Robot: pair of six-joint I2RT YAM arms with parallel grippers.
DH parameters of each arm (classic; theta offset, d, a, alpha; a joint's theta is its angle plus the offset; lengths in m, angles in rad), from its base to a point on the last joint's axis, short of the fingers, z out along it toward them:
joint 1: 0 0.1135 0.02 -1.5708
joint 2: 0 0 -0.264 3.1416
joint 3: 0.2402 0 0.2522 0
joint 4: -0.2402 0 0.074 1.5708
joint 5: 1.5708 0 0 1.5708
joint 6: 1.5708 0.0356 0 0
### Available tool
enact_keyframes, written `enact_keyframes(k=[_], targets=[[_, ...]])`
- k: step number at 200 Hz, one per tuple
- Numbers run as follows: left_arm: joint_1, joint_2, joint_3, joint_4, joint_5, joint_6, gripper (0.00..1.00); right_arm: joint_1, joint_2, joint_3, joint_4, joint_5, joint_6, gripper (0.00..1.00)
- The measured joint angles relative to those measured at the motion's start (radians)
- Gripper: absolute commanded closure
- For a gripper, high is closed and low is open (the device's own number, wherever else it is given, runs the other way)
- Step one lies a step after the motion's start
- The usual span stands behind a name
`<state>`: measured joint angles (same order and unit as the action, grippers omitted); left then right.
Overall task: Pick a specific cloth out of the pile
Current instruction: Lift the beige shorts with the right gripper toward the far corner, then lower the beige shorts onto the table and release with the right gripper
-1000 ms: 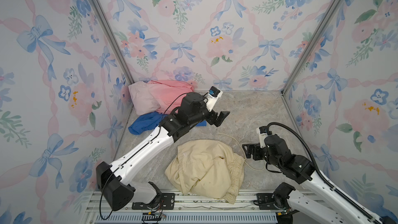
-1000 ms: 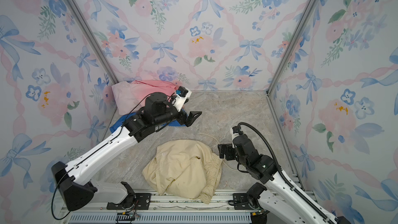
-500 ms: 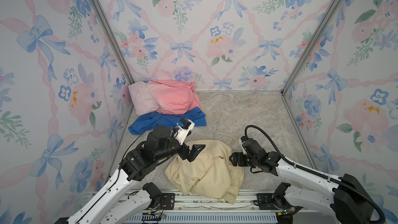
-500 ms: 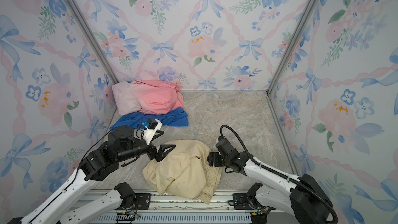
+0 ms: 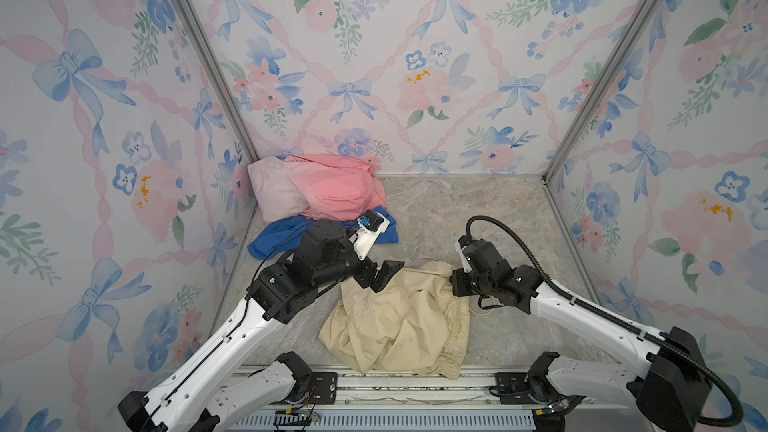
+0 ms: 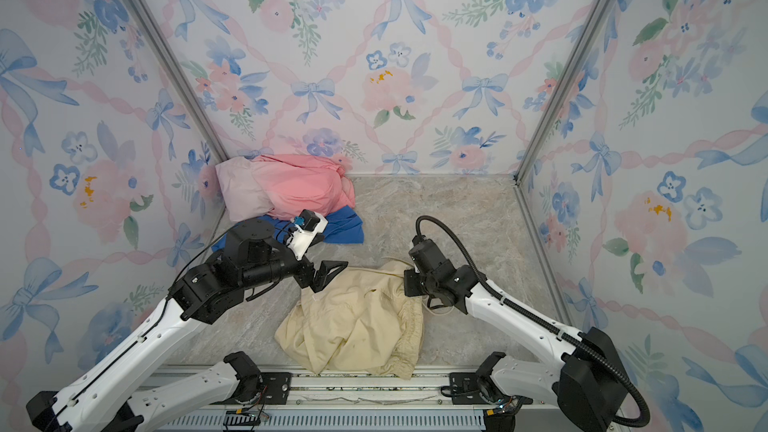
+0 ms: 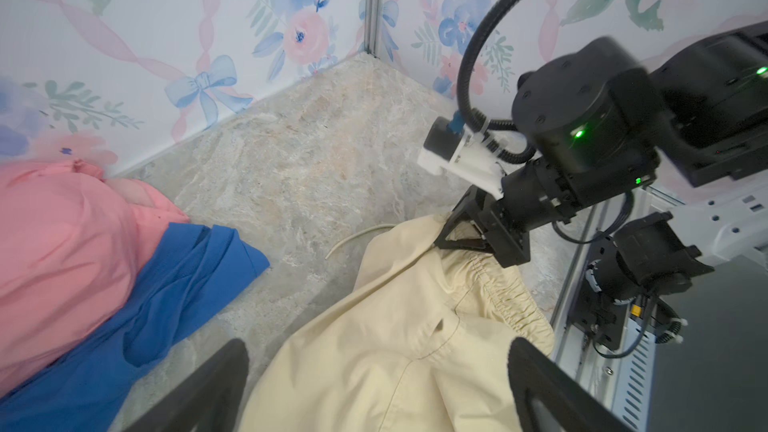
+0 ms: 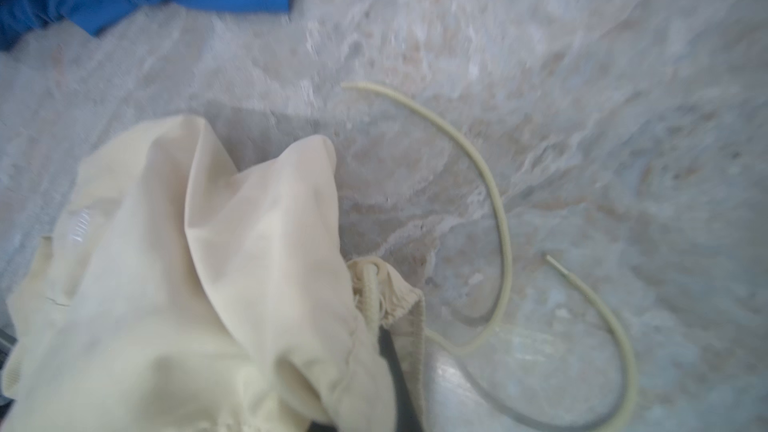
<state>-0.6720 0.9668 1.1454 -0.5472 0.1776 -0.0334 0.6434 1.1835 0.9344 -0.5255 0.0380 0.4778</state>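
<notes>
**Right Gripper Clamped on Cream Cloth; Left Gripper Wide Open Above It**

At the left of both top views, against the back corner of the floral walls, sat the pile [image 5: 328, 193] [image 6: 291, 189] of soft fabrics: a pale pink piece, a coral pink bundle and, in front of them, a flat royal blue cloth [image 5: 282, 238] [image 7: 166, 297].

Just below the pile, near the middle of the frame, the left gripper [image 5: 380, 276] [image 6: 326, 274] hung over the far-left edge of the cream fabric. Its jaws were spread wide and held nothing. In the left wrist view both black fingers [image 7: 208, 384] framed the fabric from either side without touching it.

The task's cloth [image 5: 395, 326] [image 6: 353, 326] [image 7: 395, 347], a pale cream-yellow crumpled piece with a gathered elastic hem [image 7: 498, 284] and a small white label [image 5: 356, 297], lay apart from the pile at the lower centre of the marbled grey floor [image 5: 478, 209], reaching the front rail.

To its right, the right gripper [image 5: 453, 286] [image 6: 405, 284] [image 7: 457, 230] was clenched on the cloth's upper right corner, beside the hem. The pinched fabric rose to a peak there.

Further right in the blurred right wrist view, a thin cream drawstring cord [image 8: 498, 218] looped across the floor from the hem.
</notes>
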Motion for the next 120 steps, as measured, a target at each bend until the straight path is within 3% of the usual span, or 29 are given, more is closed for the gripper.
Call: enact_keyframes(k=[25, 55, 93, 120], targets=[[0.055, 0.072, 0.103, 0.024, -0.043, 0.051, 0.02, -0.159, 0.007, 0.311, -0.107, -0.016, -0.11, 1.0], [0.143, 0.108, 0.132, 0.111, -0.021, 0.078, 0.02, -0.306, 0.143, 0.842, -0.262, -0.029, -0.212, 1.0], [0.183, 0.08, -0.033, 0.334, 0.029, 0.106, 0.02, -0.369, 0.373, 1.408, -0.426, -0.03, -0.275, 1.0], [0.196, 0.077, -0.148, 0.431, 0.052, 0.124, 0.02, -0.385, 0.468, 1.554, -0.48, -0.034, -0.301, 1.0]])
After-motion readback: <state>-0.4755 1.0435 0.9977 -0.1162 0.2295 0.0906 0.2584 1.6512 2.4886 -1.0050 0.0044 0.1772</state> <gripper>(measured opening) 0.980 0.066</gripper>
